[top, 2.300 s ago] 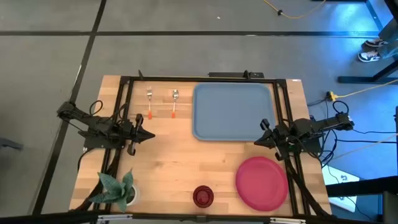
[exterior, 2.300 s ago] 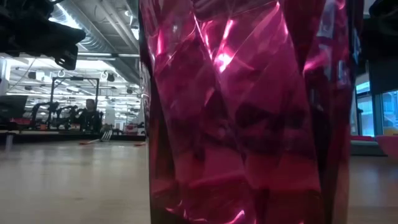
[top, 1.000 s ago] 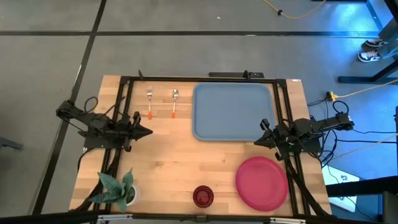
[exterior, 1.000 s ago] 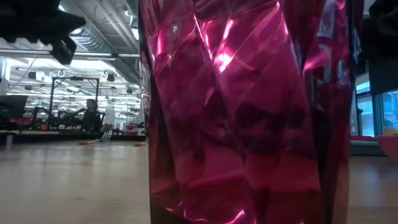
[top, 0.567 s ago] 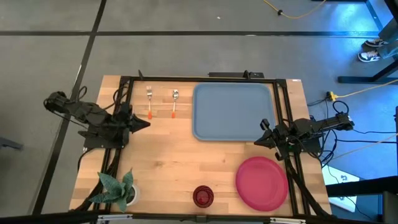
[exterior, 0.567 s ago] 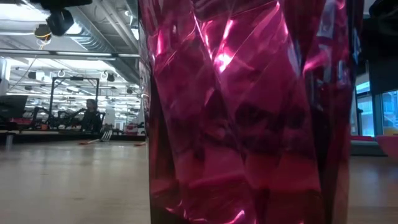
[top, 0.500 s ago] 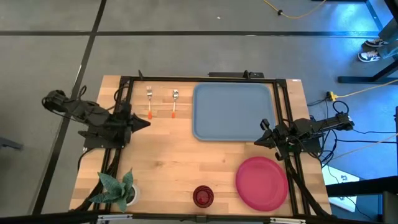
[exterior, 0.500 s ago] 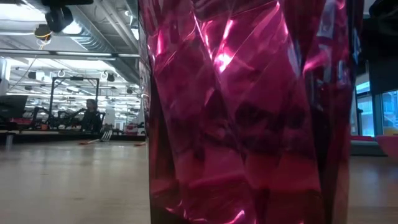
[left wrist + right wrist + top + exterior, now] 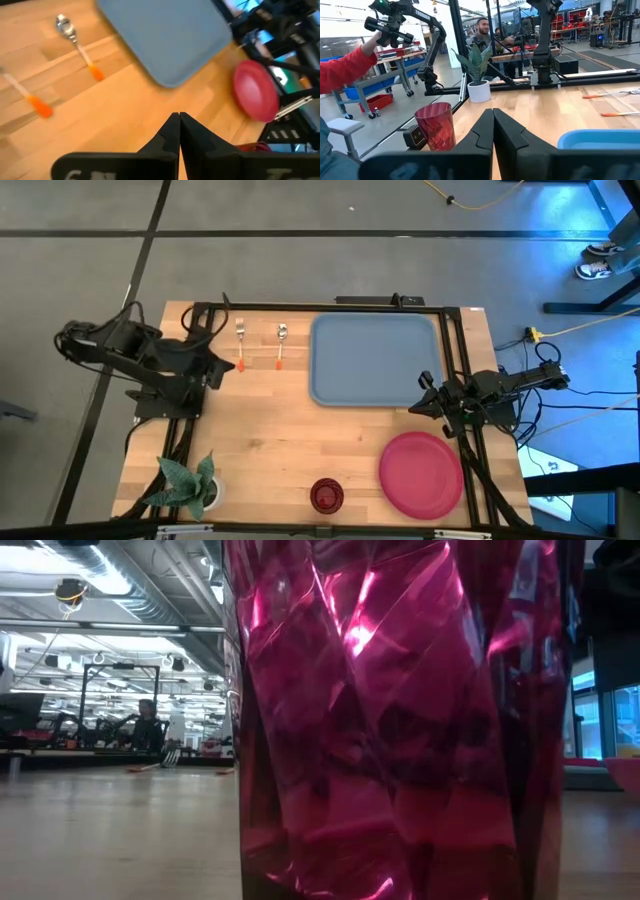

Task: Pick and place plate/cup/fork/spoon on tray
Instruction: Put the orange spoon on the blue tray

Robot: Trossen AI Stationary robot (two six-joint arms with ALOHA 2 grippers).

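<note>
Swinging back toward the table's far-left edge, the left claw (image 9: 231, 364), pressed closed, now hangs just beside the fork (image 9: 240, 344). The right claw (image 9: 421, 404), also closed, has not moved, hovering between tray (image 9: 373, 360) and plate (image 9: 420, 474).

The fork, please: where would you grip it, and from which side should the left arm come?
Grip the fork mid-handle, from straight above. It lies flat, apart from the spoon, so its thin orange handle is free on both sides. The left gripper is beside it, jaws shut.
</note>
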